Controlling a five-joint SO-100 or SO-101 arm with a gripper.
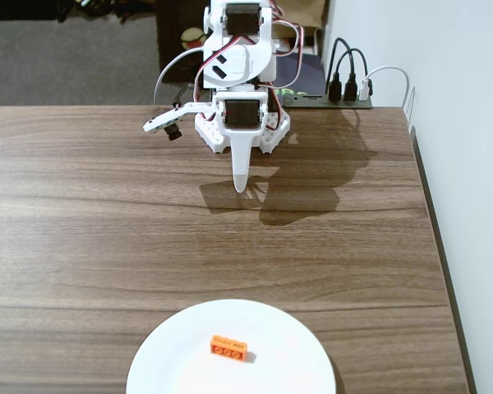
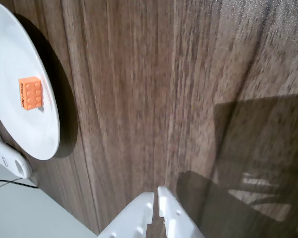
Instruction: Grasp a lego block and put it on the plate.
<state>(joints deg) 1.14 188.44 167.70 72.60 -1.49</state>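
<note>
We are seeing bright, even light, both views staying sharp. The arm (image 1: 240, 98) is casting soft shadows rightward across the table (image 1: 107, 213).

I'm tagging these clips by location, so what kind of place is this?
Probably an office or home desk: a wood-grain table against a white wall, a cabled USB hub behind the arm, grey carpet beyond.

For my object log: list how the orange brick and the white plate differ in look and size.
Colour: the brick is bright orange with dark print on one side; the plate is plain white.
Shape: the brick is a small rectangular block with studs on top; the plate is round and smooth.
Size: the plate is many times wider than the brick, which lies on it.
Shared: both sit still on the wooden table, far from the claw.
</note>
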